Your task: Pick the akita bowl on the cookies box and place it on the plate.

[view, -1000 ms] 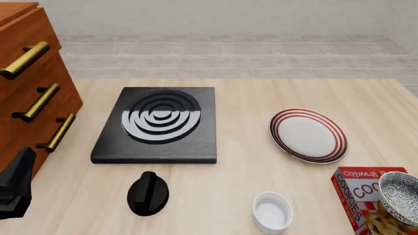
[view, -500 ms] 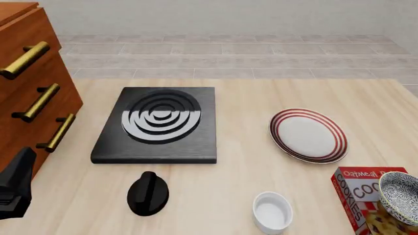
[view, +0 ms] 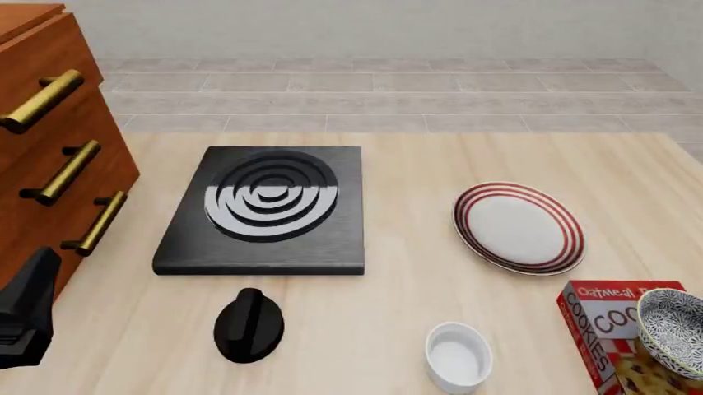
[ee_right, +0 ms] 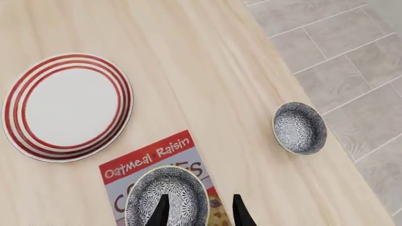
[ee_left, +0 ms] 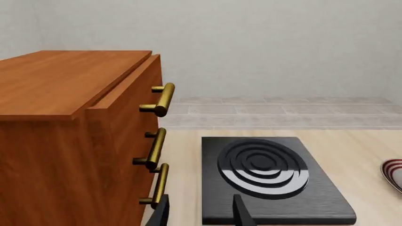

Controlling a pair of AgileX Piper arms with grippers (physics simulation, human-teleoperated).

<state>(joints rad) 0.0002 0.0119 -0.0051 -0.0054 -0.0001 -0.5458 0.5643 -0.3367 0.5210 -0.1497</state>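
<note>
1. The akita bowl (ee_right: 166,197) sits on the cookies box (ee_right: 157,162), at the table's near right corner in the front view; I see nothing gripping it yet.
2. The right gripper (ee_right: 197,207) hangs above the bowl's rim, fingers spread apart and empty. I would lower it so one finger passes inside the rim and one outside, then close.
3. The plate (ee_right: 66,106) lies just beyond the box, apart from it: a short carry.
4. A second speckled bowl (ee_right: 300,127) rests near the table edge; I judge it a decoy, since it is off the box.
5. The left gripper (ee_left: 197,212) stays idle-looking by the drawer cabinet (ee_left: 69,141) and stove burner (ee_left: 264,167), fingers parted, holding nothing.
</note>
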